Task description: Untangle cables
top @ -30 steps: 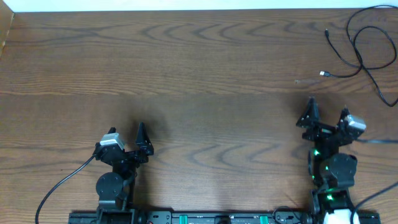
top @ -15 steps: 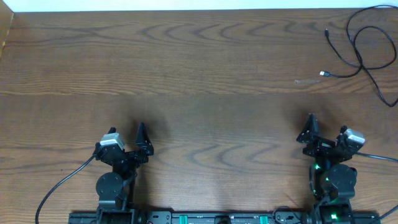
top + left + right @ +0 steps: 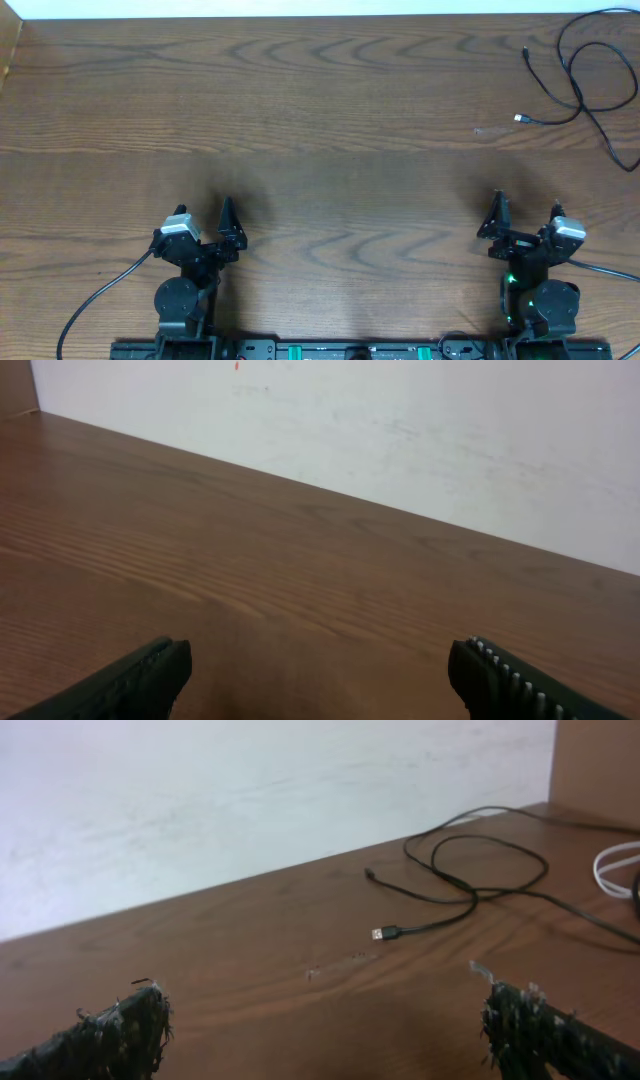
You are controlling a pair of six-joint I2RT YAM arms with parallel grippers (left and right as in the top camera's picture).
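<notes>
Left gripper [image 3: 205,208] and right gripper [image 3: 527,205] gaped empty at the table's [image 3: 320,120] near edge; black cable [image 3: 580,101] lay loose far right.

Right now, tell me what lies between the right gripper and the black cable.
Only bare table with a faint scuff separates right gripper and black cable, clearest in the overhead view.

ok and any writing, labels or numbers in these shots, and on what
No text can be read.
Table, black cable, white cable: no print visible.
Red speck on the wall: too small to tell if it is writing.
Green patches on the base rail: too small to read.
</notes>
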